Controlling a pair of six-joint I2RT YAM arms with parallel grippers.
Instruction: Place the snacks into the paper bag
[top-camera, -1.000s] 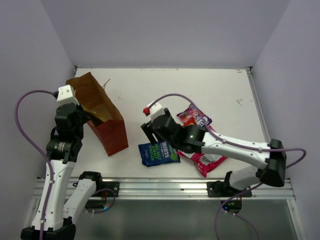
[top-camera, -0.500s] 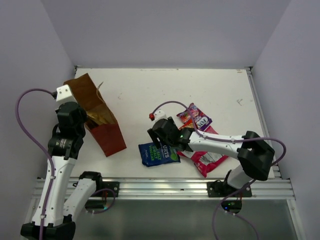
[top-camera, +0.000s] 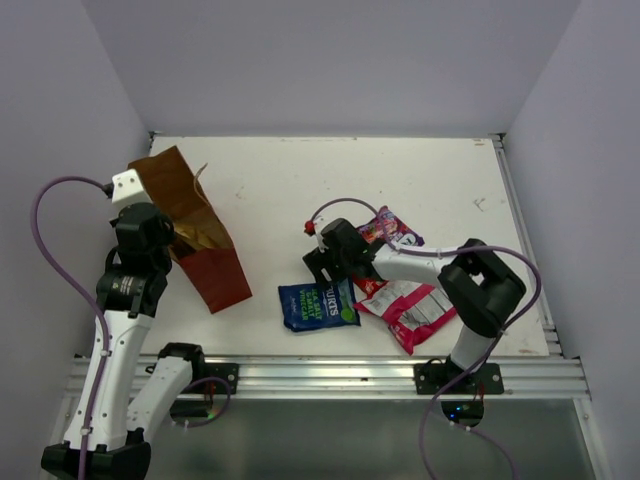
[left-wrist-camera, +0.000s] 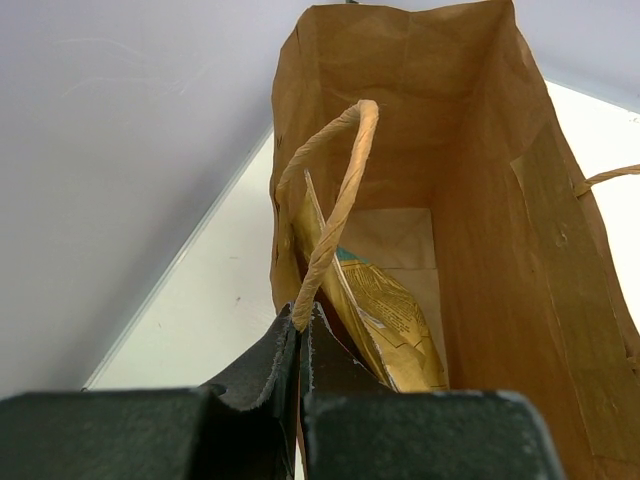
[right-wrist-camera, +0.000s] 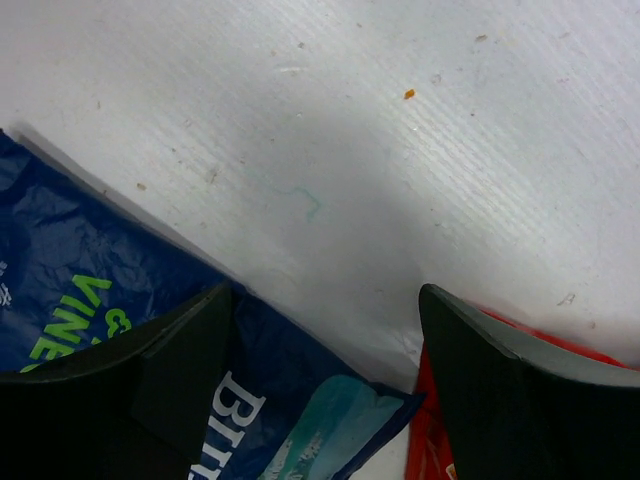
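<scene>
My left gripper (left-wrist-camera: 300, 318) is clenched on the twisted string handle (left-wrist-camera: 338, 195) of the red-brown paper bag (top-camera: 212, 270), left side. My right gripper (right-wrist-camera: 322, 305) is spread wide over the dark blue foil packet (top-camera: 318, 305).

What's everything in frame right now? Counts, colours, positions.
paper bag: 1, red-brown outside, kraft brown inside, left side of the table
tan chips bag: 1, tan-gold, inside the paper bag
dark blue packet: 1, blue, flat on the table, near centre
pink-and-silver packet: 1, flat, just right of the dark blue packet
red-and-purple packets: one or two, cannot tell which, beyond the pink-and-silver packet
table: 1, white
left gripper: 1, black, shut on the paper bag's string handle
right gripper: 1, black, open, low over the table at the dark blue packet's far edge
</scene>
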